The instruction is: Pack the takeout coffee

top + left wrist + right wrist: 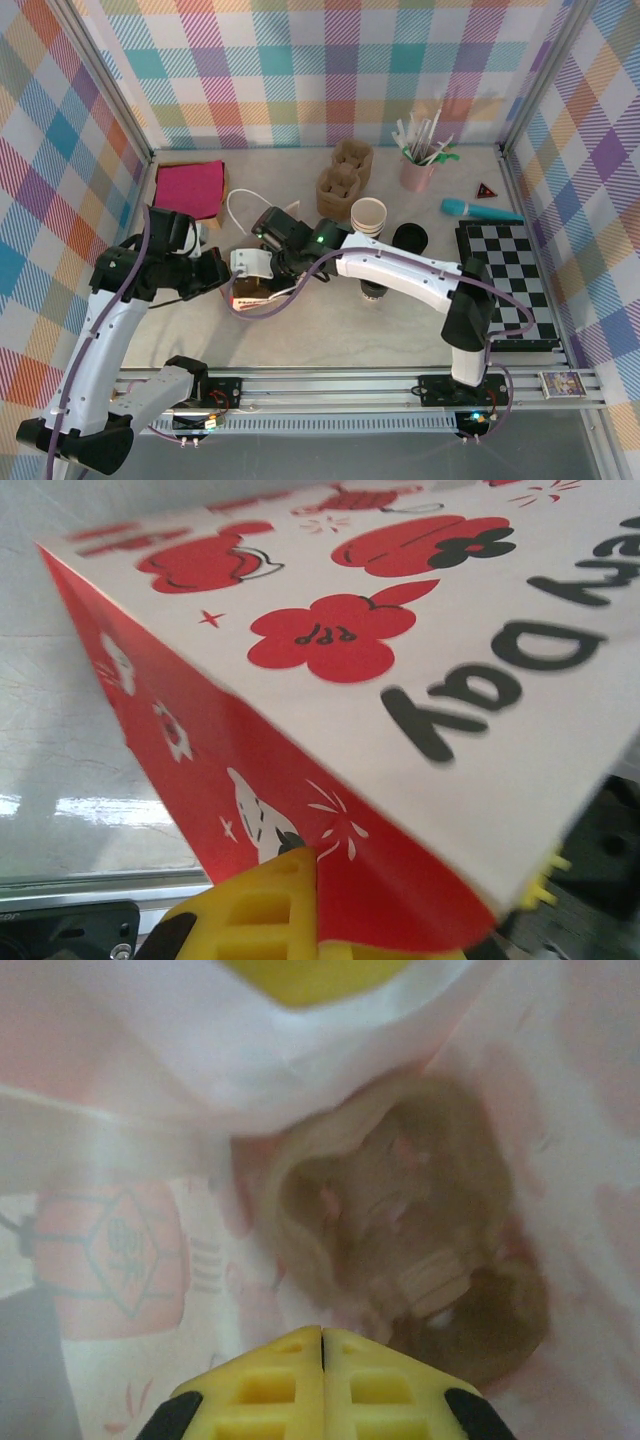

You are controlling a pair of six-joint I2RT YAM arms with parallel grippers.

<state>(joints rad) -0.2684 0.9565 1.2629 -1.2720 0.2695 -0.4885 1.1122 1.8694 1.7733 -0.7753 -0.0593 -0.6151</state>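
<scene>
Though blurred, perhaps carrier (pixel 400 1225) inside bag (pixel 150 1070)

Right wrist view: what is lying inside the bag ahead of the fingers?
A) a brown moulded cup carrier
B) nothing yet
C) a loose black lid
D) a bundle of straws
A: though blurred, a brown cup carrier with rounded wells lies on the floor of the paper bag, just past the closed fingertips of the right gripper.

Bright, even overhead light; hazy, blurred wrist close-ups
</scene>
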